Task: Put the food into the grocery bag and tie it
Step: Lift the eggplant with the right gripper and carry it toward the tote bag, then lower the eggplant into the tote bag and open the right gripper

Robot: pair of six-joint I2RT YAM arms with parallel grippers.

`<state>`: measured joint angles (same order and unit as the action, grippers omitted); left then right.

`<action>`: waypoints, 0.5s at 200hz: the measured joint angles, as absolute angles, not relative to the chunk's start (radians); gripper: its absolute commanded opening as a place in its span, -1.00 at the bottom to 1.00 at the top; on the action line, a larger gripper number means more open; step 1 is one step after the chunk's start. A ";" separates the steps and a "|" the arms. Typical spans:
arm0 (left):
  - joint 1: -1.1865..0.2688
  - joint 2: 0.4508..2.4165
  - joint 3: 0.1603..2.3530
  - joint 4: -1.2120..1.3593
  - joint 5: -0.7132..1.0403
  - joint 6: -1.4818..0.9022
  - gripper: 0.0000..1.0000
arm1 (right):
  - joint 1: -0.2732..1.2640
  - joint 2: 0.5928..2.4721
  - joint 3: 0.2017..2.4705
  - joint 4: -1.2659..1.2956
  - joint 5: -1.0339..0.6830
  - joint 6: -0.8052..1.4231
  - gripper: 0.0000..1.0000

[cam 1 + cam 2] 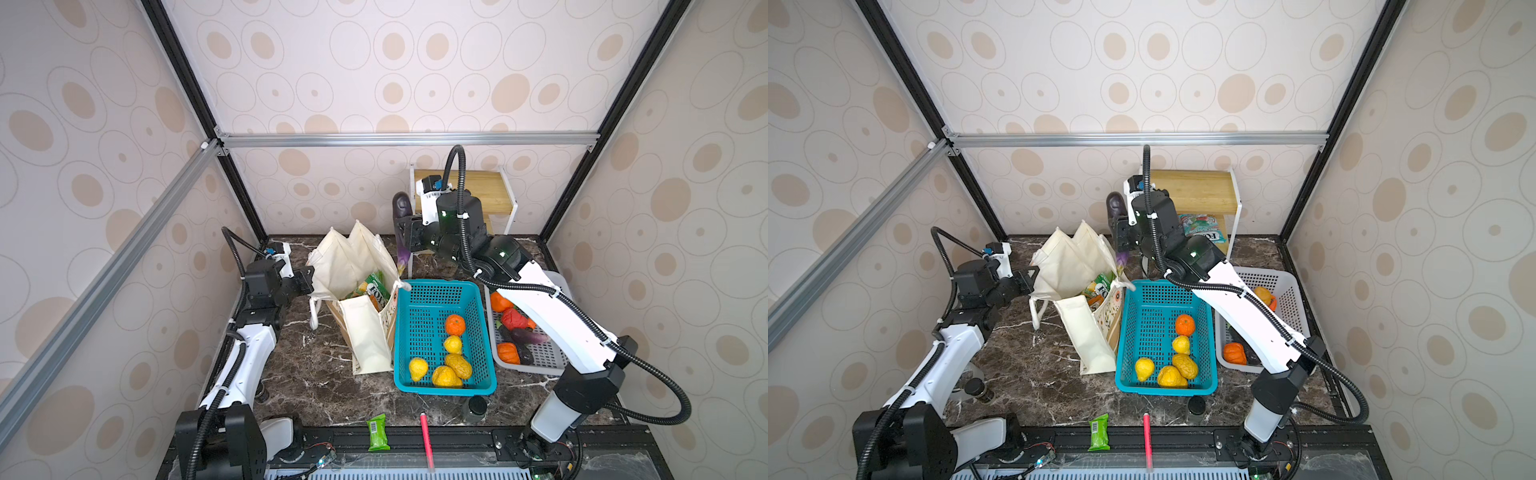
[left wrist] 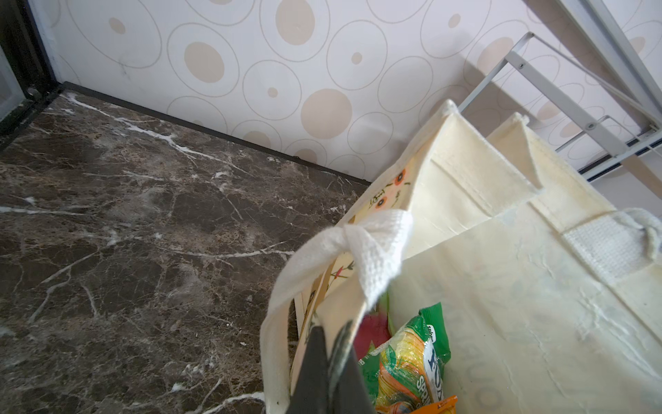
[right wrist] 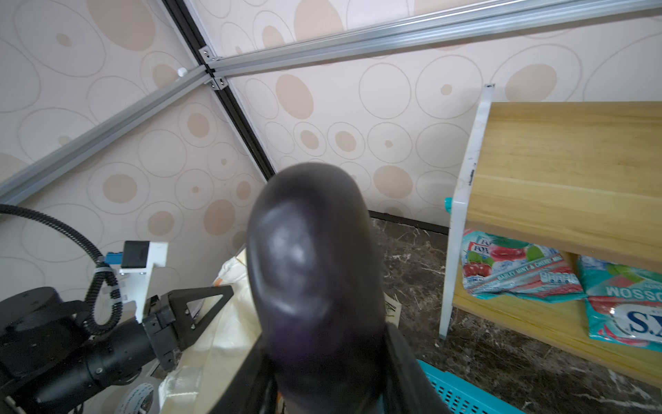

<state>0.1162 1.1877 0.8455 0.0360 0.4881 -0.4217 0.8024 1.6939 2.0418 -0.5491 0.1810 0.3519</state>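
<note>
Left pincer [image 1: 306, 277] pinches the left rim of the open grocery bag [image 1: 357, 262], which stands on the table [image 1: 307, 374] just beside the blue basket [image 1: 432, 293]. Over the bag's far right corner, the right pincer [image 1: 409, 237] grips the purple eggplant [image 1: 401, 205] upright.

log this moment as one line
left end effector: shut on grocery bag rim | right end effector: holding eggplant aloft | eggplant: not yet in bag
</note>
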 measured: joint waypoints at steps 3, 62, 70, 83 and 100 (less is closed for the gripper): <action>0.116 1.188 0.846 0.036 0.488 -0.422 -1.00 | 0.804 1.697 2.047 -0.549 0.181 0.351 -0.45; 0.116 1.188 0.846 0.036 0.488 -0.422 -1.00 | 0.808 1.708 2.072 -0.546 0.204 0.324 -0.46; 0.116 1.188 0.846 0.036 0.488 -0.422 -1.00 | 0.809 1.705 2.072 -0.546 0.211 0.319 -0.46; 0.116 1.188 0.846 0.036 0.488 -0.422 -1.00 | 0.809 1.697 2.072 -0.546 0.224 0.308 -0.46; 0.116 1.188 0.846 0.036 0.488 -0.422 -1.00 | 0.810 1.679 2.072 -0.545 0.237 0.303 -0.46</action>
